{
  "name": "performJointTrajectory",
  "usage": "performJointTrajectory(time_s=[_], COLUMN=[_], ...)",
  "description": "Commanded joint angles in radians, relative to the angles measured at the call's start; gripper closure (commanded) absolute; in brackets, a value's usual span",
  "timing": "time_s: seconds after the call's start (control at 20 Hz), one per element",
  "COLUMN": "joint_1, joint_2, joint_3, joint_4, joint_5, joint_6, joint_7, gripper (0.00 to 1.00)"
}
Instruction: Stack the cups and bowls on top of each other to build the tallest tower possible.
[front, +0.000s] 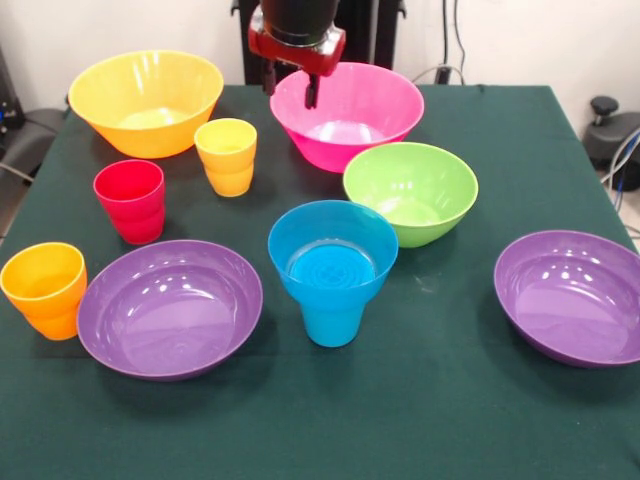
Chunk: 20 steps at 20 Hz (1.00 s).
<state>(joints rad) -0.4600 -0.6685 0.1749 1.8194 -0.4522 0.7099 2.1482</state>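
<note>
The small blue bowl (332, 245) sits upright on the blue cup (332, 322) at the table's middle front. The lime green bowl (410, 190) stands on the table just behind and right of it. The red cup (130, 200), yellow cup (226, 155) and orange cup (45, 288) stand apart on the left. The pink bowl (347, 112) and orange-yellow bowl (146, 100) are at the back. Two purple bowls stand in front, one left (170, 307) and one right (572, 297). My gripper (291, 88) hangs open and empty over the pink bowl's left rim.
The dark green table cloth (440, 420) covers the table. The robot's pedestal stands behind the pink bowl. Cables and a black object lie off the table's right side.
</note>
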Motion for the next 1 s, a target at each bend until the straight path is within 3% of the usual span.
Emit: performJointTrajectory(time_s=[0.05,0.75,1.0], joint_1=[-0.004,-0.008,-0.008], joint_2=[0.059,0.116,0.080], joint_3=[0.115,0.111,0.084], joint_4=[-0.135,-0.213,-0.148], joint_5=[-0.056,-0.124,-0.147], joint_6=[0.028,0.017,0.008], joint_7=[-0.179,-0.212,-0.201], gripper=[0.00,0.00,0.00])
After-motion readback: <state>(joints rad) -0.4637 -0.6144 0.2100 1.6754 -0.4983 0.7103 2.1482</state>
